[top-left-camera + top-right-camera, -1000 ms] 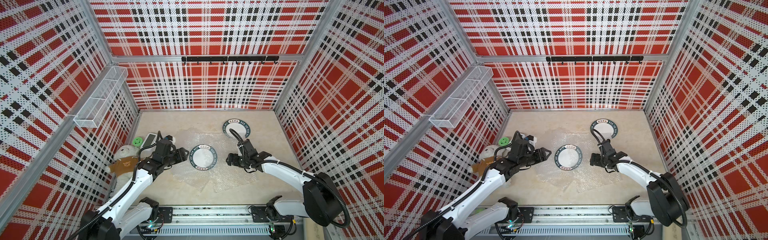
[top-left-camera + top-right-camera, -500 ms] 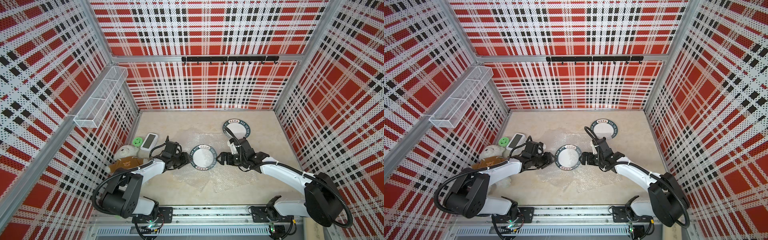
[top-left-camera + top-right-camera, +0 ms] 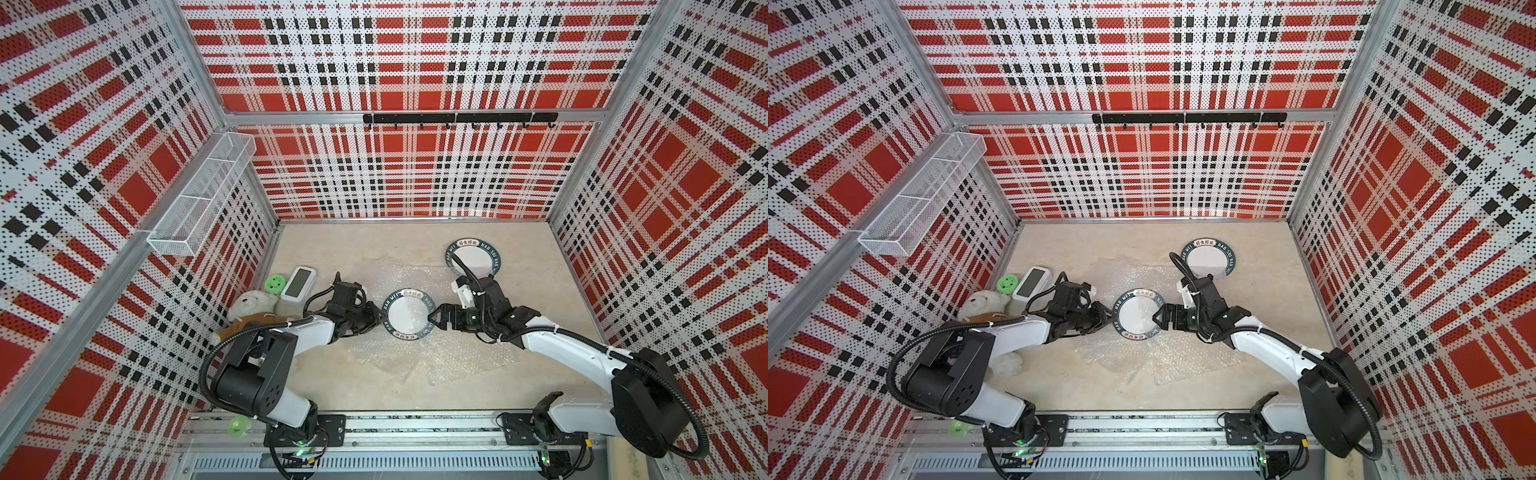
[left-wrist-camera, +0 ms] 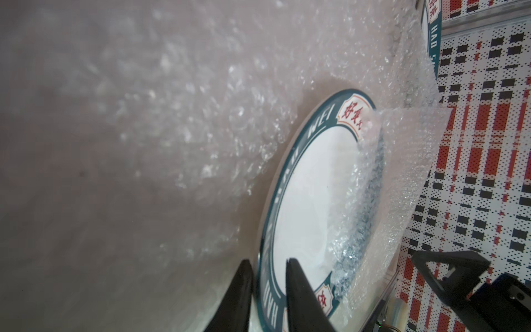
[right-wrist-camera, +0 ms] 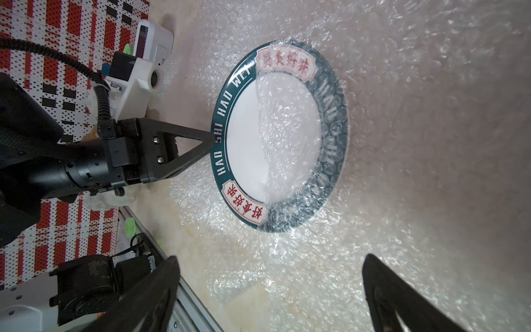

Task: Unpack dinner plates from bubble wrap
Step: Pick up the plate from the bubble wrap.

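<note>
Bubble wrap (image 3: 455, 357) is sprawled over the middle of the bench (image 3: 374, 241), with crumpled sheets running out toward the front edge. One plate (image 3: 405, 313) lies flat on it, pretty much dead centre. A flap of the wrap still covers the half of it that faces the right arm, and the other half is bare. The far plate (image 3: 478, 259) sits near the back on the right arm's side. It looks fully unwrapped and is well apart from the action.

The left fingers (image 4: 298, 296) sit one on each side of the plate's bare rim, pinched in close. Honestly I can't tell if they're actually biting it yet. The right fingers (image 5: 152, 293) are spread wide and empty, right at the covered edge.

So the plate is sandwiched between the two arms, left on the bare side and right on the wrapped side. The flap's free edge runs front to back across the plate, so my guess is it has to peel off toward the right arm. That arm is the nearer one to the flap, and the left one would hold the plate steady.
</note>
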Robot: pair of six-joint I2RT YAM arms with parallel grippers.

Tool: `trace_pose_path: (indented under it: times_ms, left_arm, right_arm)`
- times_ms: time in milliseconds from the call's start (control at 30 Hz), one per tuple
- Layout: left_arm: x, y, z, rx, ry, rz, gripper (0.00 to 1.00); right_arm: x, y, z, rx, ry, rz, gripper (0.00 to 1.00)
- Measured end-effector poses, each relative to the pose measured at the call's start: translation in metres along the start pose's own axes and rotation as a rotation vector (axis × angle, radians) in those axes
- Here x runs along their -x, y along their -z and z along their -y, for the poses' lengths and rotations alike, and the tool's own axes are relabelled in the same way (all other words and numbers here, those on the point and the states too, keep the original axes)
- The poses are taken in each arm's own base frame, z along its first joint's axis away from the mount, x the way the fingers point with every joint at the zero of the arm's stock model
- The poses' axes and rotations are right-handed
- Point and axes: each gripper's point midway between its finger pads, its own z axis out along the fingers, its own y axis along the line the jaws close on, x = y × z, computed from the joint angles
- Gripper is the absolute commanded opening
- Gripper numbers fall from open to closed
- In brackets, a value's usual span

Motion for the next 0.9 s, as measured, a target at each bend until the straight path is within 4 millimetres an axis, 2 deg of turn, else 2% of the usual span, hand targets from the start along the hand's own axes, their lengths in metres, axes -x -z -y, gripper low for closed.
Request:
trace_pose_path:
  times_ms: [300, 467, 533, 700, 900]
  left_arm:
    - [0.000, -0.006, -0.006, 0.007, 0.014, -0.006, 0.11]
    - [0.006, -0.004, 0.002, -0.033, 0.010, 0.008, 0.00]
    - [0.005, -0.001, 0.002, -0.037, 0.011, 0.014, 0.00]
    - [0.009, 0.022, 0.003, -0.046, 0.025, 0.061, 0.00]
    - [0.020, 0.070, 0.009, -0.040, 0.031, 0.163, 0.00]
  right_arm:
    - [0.000, 0.000, 0.000, 0.002, -0.001, -0.002, 1.00]
    - [-0.001, -0.001, 0.000, 0.001, -0.001, -0.003, 1.00]
    - [0.000, -0.001, 0.000, 0.000, -0.001, -0.002, 1.00]
    - [0.001, 0.000, 0.001, -0.011, 0.003, -0.003, 1.00]
    - [0.017, 0.001, -0.003, -0.002, 0.006, 0.023, 1.00]
